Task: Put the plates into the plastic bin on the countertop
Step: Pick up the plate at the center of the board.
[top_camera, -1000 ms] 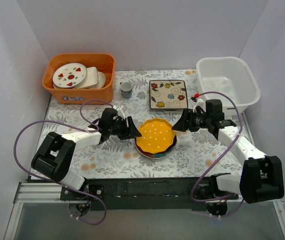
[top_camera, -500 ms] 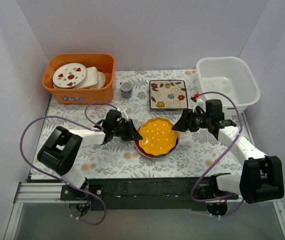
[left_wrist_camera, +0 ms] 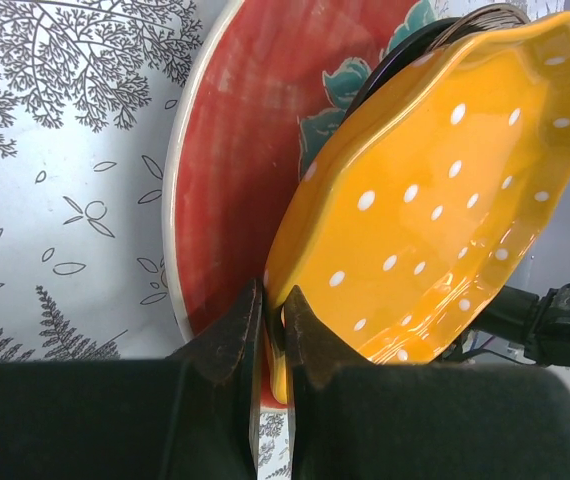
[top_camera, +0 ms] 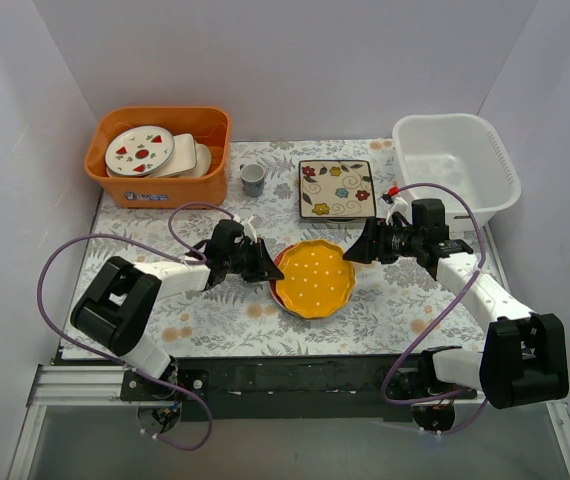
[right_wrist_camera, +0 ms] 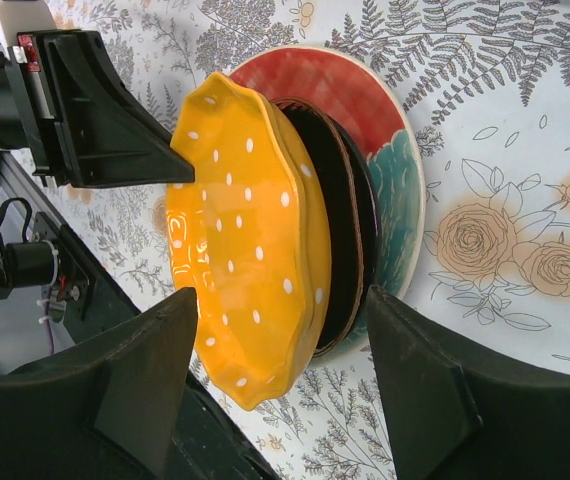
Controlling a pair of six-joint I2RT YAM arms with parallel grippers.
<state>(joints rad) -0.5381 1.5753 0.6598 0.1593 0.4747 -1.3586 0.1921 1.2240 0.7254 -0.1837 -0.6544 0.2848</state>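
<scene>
A yellow scalloped plate (top_camera: 313, 280) with white dots tops a stack over a dark plate (right_wrist_camera: 340, 210) and a red-and-teal plate (left_wrist_camera: 235, 180) at the countertop's (top_camera: 215, 310) middle. My left gripper (top_camera: 270, 268) is shut on the yellow plate's left rim (left_wrist_camera: 272, 300), and the plate's back side is tilted up off the stack. Just off the stack's right edge, my right gripper (top_camera: 357, 245) stands open, its fingers spread wide before the plates (right_wrist_camera: 283, 300) without touching them. A cream square floral plate (top_camera: 337, 188) lies behind. The white plastic bin (top_camera: 455, 160) stands at the back right.
An orange bin (top_camera: 160, 155) holding white plates with red and green marks stands at the back left. A small cup (top_camera: 253, 179) sits between it and the square plate. Purple cables loop over both arms.
My left gripper has moved in and shut on the yellow plate's left rim, and the plate has tilted and shifted slightly. The right gripper has hardly moved.
</scene>
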